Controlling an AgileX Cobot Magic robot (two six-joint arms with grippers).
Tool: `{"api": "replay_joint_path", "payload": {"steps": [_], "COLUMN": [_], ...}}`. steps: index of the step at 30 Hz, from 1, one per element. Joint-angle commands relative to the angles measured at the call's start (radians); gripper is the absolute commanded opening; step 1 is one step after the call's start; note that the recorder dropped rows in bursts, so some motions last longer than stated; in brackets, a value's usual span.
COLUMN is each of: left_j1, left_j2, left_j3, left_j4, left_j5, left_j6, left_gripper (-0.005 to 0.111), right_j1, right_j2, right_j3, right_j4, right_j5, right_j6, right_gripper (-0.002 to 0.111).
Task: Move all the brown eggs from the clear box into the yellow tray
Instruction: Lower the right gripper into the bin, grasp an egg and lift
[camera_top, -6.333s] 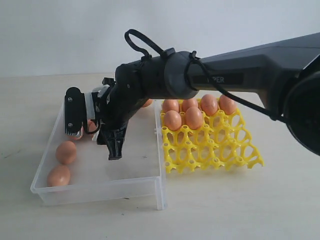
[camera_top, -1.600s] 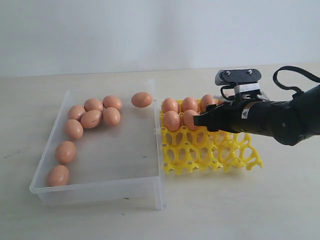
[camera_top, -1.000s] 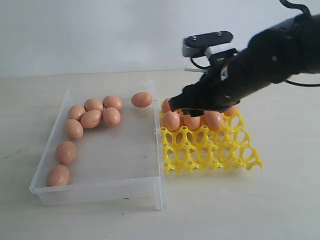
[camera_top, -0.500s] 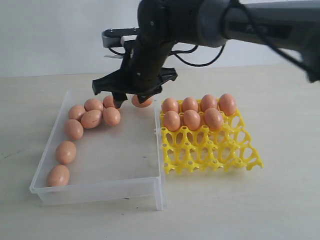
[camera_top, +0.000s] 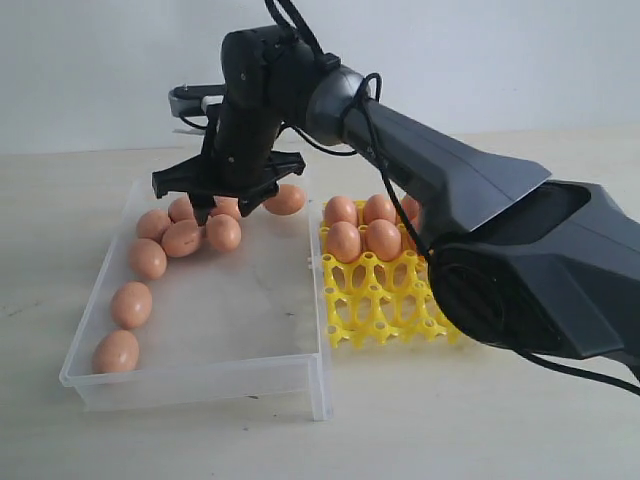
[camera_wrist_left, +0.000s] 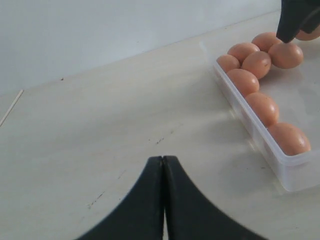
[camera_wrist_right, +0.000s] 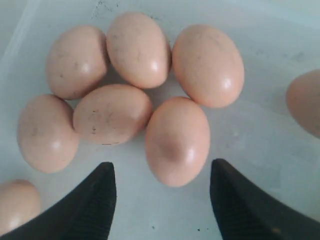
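Several brown eggs (camera_top: 183, 238) lie in the clear box (camera_top: 200, 385), most of them clustered at its far left corner, with one (camera_top: 285, 199) at the far right. More brown eggs (camera_top: 345, 241) fill the back cups of the yellow tray (camera_top: 380, 300); the arm hides some. My right gripper (camera_top: 222, 205) hangs open just over the cluster. In the right wrist view its fingers (camera_wrist_right: 95, 200) straddle one egg (camera_wrist_right: 177, 140) without touching it. My left gripper (camera_wrist_left: 163, 159) is shut on nothing, over bare table beside the box (camera_wrist_left: 280, 175).
The right arm (camera_top: 440, 180) stretches from the right across the yellow tray, with its bulky base (camera_top: 560, 280) covering the tray's right side. The clear box's low wall (camera_top: 315, 270) stands right against the tray. Pale wall behind.
My right gripper put an egg in the tray, then swung left across to the box. Since half a second ago it has moved further left and lower over the egg cluster.
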Motion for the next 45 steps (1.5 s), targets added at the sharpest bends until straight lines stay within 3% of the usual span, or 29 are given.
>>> {"api": "replay_joint_path", "payload": {"steps": [1, 15, 17, 21, 34, 39, 45], "left_j1": [-0.002, -0.002, -0.002, -0.002, -0.002, -0.002, -0.002], "left_j2": [-0.006, -0.006, -0.006, -0.006, -0.006, -0.006, -0.006], "left_j3": [-0.004, -0.004, -0.004, -0.004, -0.004, -0.004, -0.004], "left_j4": [0.0, 0.0, 0.0, 0.0, 0.0, 0.0, 0.0], "left_j5": [-0.008, -0.008, -0.008, -0.008, -0.008, -0.008, -0.008], "left_j6": [-0.005, -0.005, -0.005, -0.005, -0.005, -0.005, -0.005], "left_gripper": [0.0, 0.0, 0.0, 0.0, 0.0, 0.0, 0.0], "right_j1": [-0.001, -0.001, -0.001, -0.001, 0.028, 0.044, 0.066], "right_j2": [0.029, 0.094, 0.093, 0.078, -0.045, -0.096, -0.116], "right_j3": [-0.009, -0.009, -0.009, -0.009, -0.009, -0.009, -0.009], "right_j4": [-0.036, -0.039, -0.043, -0.08, -0.171, -0.122, -0.165], "right_j5": [-0.034, -0.149, -0.146, -0.146, -0.122, -0.189, -0.1], "right_j6": [-0.03, -0.082, -0.103, -0.126, -0.169, -0.173, -0.211], "right_gripper": [0.054, 0.053, 0.043, 0.001, 0.0, 0.0, 0.0]}}
